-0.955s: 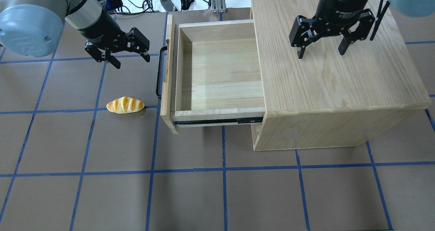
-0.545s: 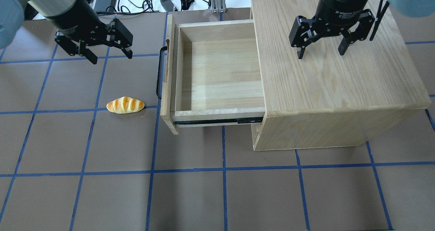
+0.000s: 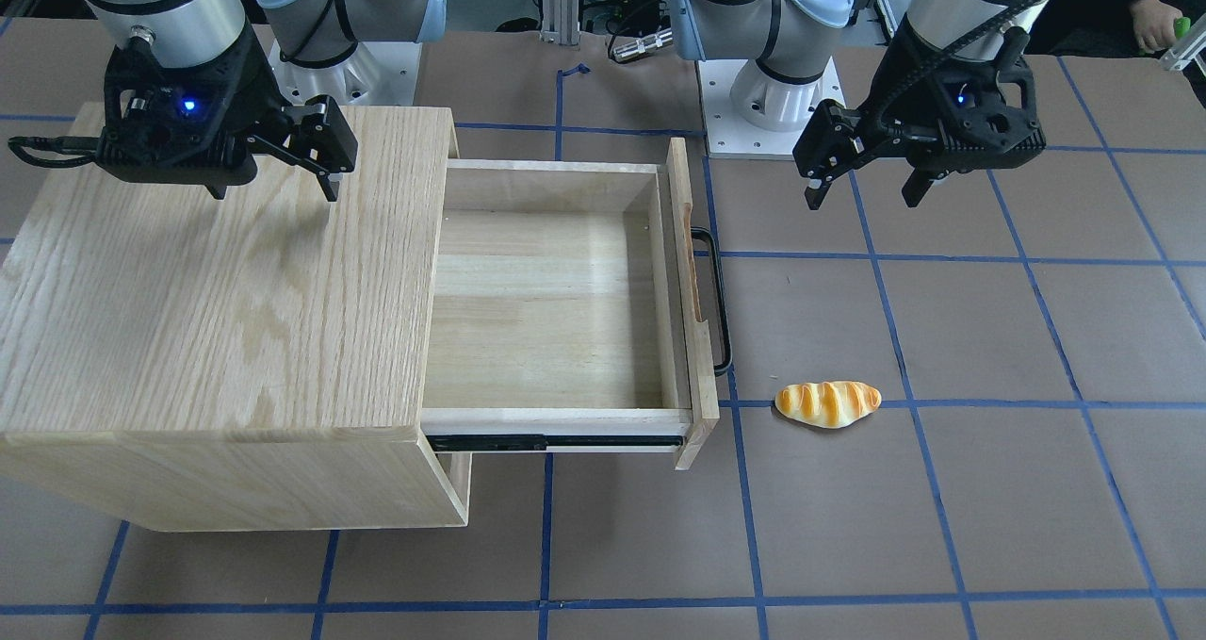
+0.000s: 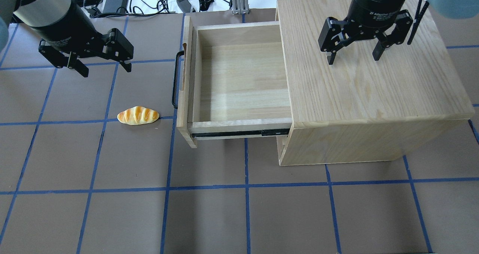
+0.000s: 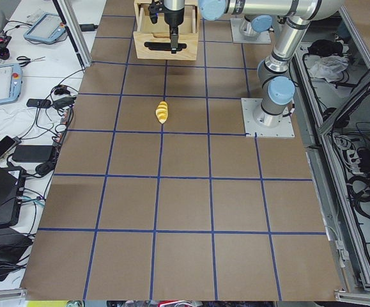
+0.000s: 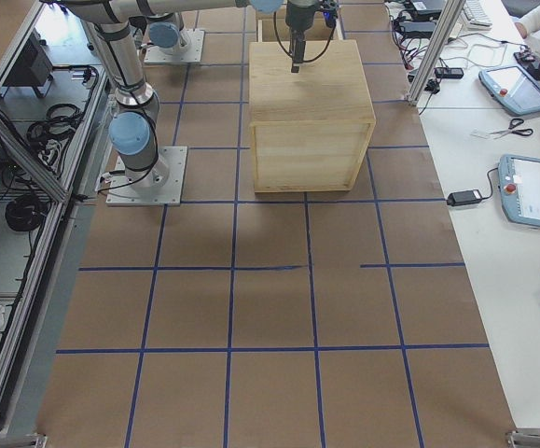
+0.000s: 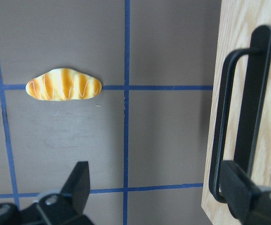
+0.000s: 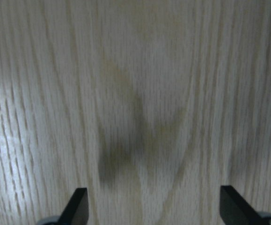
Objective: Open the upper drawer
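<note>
The upper drawer (image 4: 243, 74) stands pulled far out of the oak cabinet (image 4: 370, 67), with its pale plank inside bare. Its black bar handle (image 4: 174, 80) faces left and also shows in the left wrist view (image 7: 240, 122). The drawer (image 3: 546, 301) shows open in the front view too. My left gripper (image 4: 106, 70) is open and empty, hanging over the table well left of the handle and apart from it; it also shows in the front view (image 3: 862, 197). My right gripper (image 4: 353, 59) is open and empty over the cabinet top (image 8: 140, 93).
A toy bread roll (image 4: 138, 115) lies on the brown mat left of the drawer front, also in the left wrist view (image 7: 63, 84). A black slide rail (image 4: 239, 133) shows under the drawer's near side. Cables lie beyond the far table edge.
My left gripper has moved left, away from the drawer handle, still open. The drawer, the bread roll and the right gripper have not moved.
</note>
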### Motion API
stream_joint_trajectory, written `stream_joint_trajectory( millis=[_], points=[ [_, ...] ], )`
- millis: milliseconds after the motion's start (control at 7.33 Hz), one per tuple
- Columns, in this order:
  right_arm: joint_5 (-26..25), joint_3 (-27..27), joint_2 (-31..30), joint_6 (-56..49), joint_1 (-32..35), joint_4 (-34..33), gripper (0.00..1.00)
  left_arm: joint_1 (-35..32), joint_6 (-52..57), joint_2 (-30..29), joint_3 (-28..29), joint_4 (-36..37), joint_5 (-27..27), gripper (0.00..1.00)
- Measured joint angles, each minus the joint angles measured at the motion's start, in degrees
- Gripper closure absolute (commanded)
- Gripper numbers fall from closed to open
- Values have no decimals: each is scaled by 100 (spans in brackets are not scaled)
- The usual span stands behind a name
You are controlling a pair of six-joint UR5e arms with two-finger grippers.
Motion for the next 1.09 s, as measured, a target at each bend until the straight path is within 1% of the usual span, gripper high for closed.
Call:
stream_joint_trajectory(
  millis=[273, 682, 1091],
  points=[
    [0, 0, 0, 0, 0, 0, 0, -45, 1, -46, -25, 197, 15, 0],
    [0, 4, 0, 0, 0, 0, 0, -221, 47, -74, -51, 232, 50, 0],
    [0, -2, 0, 0, 0, 0, 0, -239, 51, -61, -54, 233, 63, 0]
  ],
)
